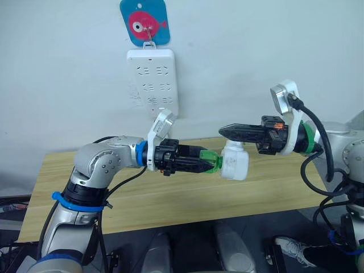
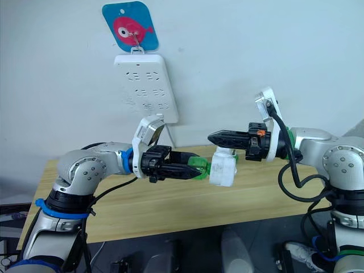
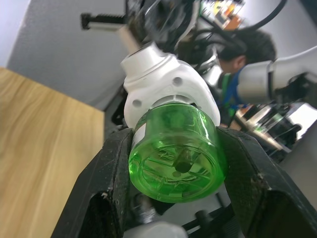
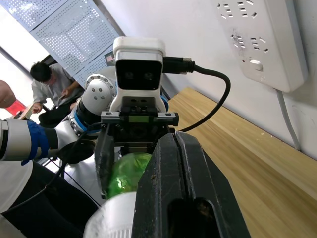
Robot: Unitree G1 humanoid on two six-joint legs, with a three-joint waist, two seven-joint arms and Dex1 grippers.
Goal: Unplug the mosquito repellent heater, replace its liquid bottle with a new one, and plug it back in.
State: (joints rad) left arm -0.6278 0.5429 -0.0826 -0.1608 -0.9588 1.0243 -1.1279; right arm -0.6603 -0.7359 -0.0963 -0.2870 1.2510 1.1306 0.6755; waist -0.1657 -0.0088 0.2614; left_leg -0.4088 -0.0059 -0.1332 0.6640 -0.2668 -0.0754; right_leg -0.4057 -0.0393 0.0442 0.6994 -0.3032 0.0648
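The mosquito repellent heater (image 1: 235, 162) is a white rounded unit held in the air above the wooden table (image 1: 170, 199). A green translucent liquid bottle (image 1: 211, 160) is attached to it. My left gripper (image 1: 211, 162) is shut on the bottle, its black fingers (image 3: 111, 178) clamping both sides, and the bottle's base faces the left wrist view (image 3: 176, 158). My right gripper (image 1: 226, 131) comes in from the right, shut with nothing between its fingers, its tips just above the heater's top. The right wrist view shows the heater (image 4: 114, 218) beside those fingers (image 4: 173, 183).
A long white power strip (image 1: 152, 79) hangs on the wall under a blue plate with a pink fish (image 1: 145, 21); its cable drops behind the table. A person sits in the background (image 4: 47, 82).
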